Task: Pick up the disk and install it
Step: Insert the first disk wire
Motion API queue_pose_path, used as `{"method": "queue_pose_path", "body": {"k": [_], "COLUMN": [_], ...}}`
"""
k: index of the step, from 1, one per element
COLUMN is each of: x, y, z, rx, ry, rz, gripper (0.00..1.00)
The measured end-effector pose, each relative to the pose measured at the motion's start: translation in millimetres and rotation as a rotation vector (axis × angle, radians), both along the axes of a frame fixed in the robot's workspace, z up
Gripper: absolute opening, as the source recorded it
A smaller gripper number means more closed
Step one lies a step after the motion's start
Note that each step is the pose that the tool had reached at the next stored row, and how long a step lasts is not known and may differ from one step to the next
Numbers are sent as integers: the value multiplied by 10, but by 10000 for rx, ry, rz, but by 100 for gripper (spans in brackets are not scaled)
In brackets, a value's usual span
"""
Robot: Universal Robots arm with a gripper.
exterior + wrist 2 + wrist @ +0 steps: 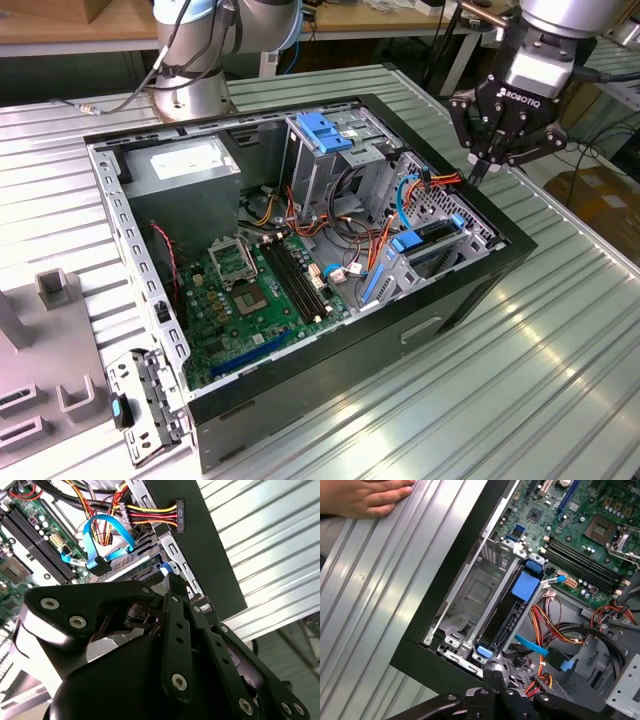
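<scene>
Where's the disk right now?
The disk sits on edge in the drive bay at the case's front corner, toward the exterior view's right, just below the gripper.

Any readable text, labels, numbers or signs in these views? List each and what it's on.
Black gripper at the computer case's edge: white maker's lettering on its body, a brand mark, left unquoted.
White sticker on the grey power-supply box: print too small to read.
Green motherboard: white markings, too small to read.
Dark disk with blue plastic rails, sitting in the metal bay: no lettering can be seen on it.
</scene>
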State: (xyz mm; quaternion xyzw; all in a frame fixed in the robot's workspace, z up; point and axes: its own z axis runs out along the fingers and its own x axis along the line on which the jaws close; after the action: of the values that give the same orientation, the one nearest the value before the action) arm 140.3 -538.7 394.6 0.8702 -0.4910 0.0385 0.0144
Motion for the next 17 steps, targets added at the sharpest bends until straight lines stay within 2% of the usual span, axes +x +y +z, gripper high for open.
{"method": "queue_pose_path", "body": {"k": [3, 4, 11, 14, 15, 17], "x": [0, 9, 108, 149, 152, 156], "y": [0, 1, 113, 174, 189, 190], "z": [-14, -20, -27, -30, -39, -53], "rx": [-2, -1, 0, 0, 2, 0], "ry": [0, 1, -1, 0, -1, 0], "rz": [583, 886, 1015, 1133, 1368, 1962], "gripper": [11, 11, 11, 11, 11, 11]}}
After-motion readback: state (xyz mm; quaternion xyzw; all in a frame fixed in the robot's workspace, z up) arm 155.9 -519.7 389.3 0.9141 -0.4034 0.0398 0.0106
